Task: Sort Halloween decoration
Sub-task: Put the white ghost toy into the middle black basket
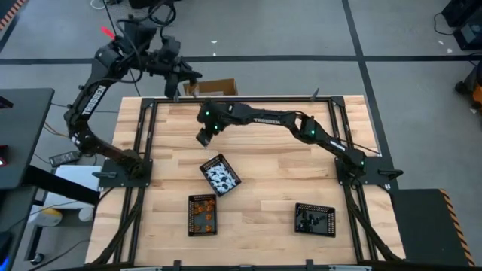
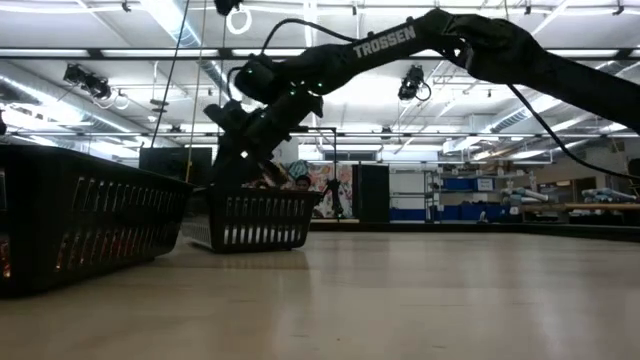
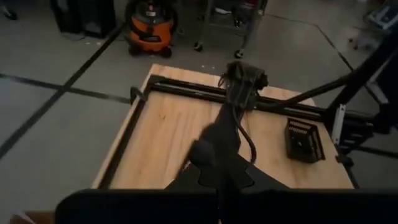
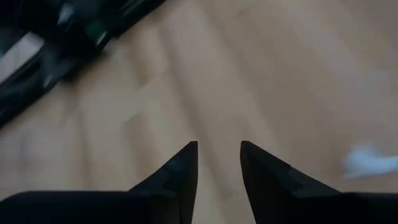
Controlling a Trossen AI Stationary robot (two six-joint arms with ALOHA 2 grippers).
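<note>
Right gripper (image 1: 203, 138) sits over bare wood toward twelve o'clock from the table centre, just at eleven o'clock of the middle tray (image 1: 220, 175); its fingers (image 4: 180, 168) stand apart with a gap and nothing between them, and a white piece (image 4: 367, 160) lies blurred on the wood nearby. Left gripper (image 1: 175, 89) is raised beyond the table's twelve o'clock edge, fingers closed, holding nothing seen. Decorations lie in trays: white and black in the middle tray, orange (image 1: 202, 211) in the seven o'clock tray (image 1: 202, 215), dark ones in the five o'clock tray (image 1: 314, 219).
</note>
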